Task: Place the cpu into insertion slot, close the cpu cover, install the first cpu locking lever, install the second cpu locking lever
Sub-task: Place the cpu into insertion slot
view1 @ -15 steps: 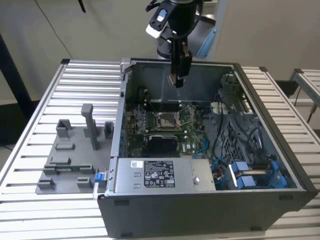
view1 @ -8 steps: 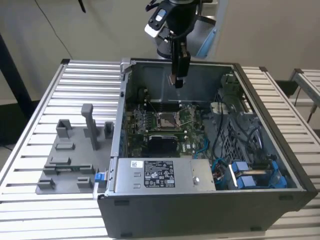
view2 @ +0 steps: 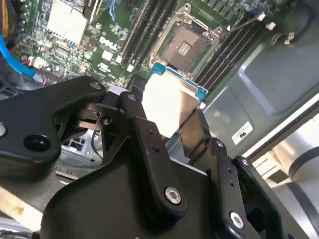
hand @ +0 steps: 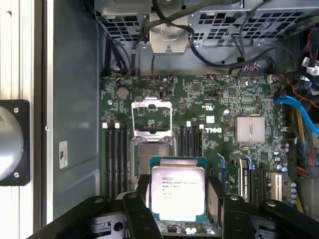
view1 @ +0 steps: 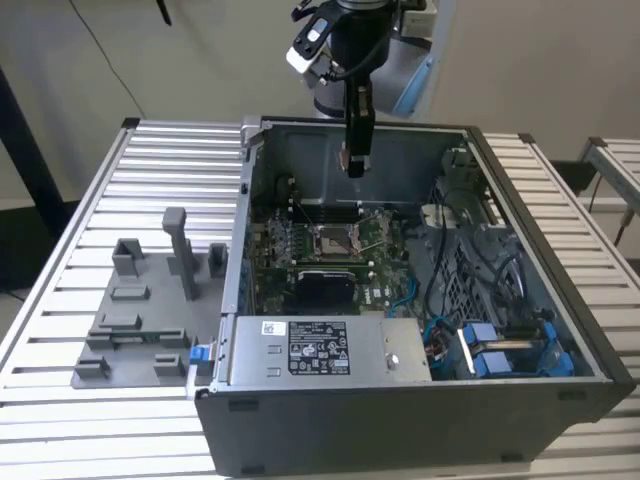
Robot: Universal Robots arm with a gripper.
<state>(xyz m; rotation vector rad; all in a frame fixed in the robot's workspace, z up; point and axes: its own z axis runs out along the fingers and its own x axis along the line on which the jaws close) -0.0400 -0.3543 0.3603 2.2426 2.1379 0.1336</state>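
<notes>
a black gripper (view1: 354,165) hangs above an open computer case (view1: 400,420). its jaws are clamped on opposite edges of the cpu (hand: 177,191), holding it in the air over the green circuit board (hand: 219,99). near the board's middle the insertion slot (view2: 184,47) lies bare, with the cpu cover (hand: 152,117) flipped open at one edge of it.

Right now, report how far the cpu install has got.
Done: the cpu is picked up and clamped in the gripper, above the open computer case. In hand: it hangs over the board near the insertion slot, which is empty. Left: seating the cpu, closing the cpu cover, which stands open, and both locking levers.
</notes>
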